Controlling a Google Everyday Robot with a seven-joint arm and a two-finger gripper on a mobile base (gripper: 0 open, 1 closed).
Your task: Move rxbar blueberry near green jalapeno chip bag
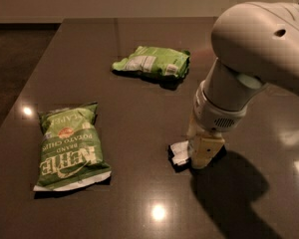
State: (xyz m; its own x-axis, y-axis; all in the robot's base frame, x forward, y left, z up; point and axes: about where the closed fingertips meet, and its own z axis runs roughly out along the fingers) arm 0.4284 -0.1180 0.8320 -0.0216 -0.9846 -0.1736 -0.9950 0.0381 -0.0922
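Note:
The rxbar blueberry point(180, 154) lies on the dark table, only its white panel and a dark edge showing beside the arm. My gripper point(203, 153) is down on the bar's right end, its cream fingers point(205, 151) touching the table; the bar's right part is hidden behind them. The green jalapeno chip bag point(68, 147), mid-green with white KETTLE lettering, lies flat at the left, well apart from the bar.
A smaller, paler green bag point(153, 62) with a white label lies at the back middle. The table's left edge point(25, 91) runs diagonally beside the big bag. My bulky arm point(259, 49) fills the upper right.

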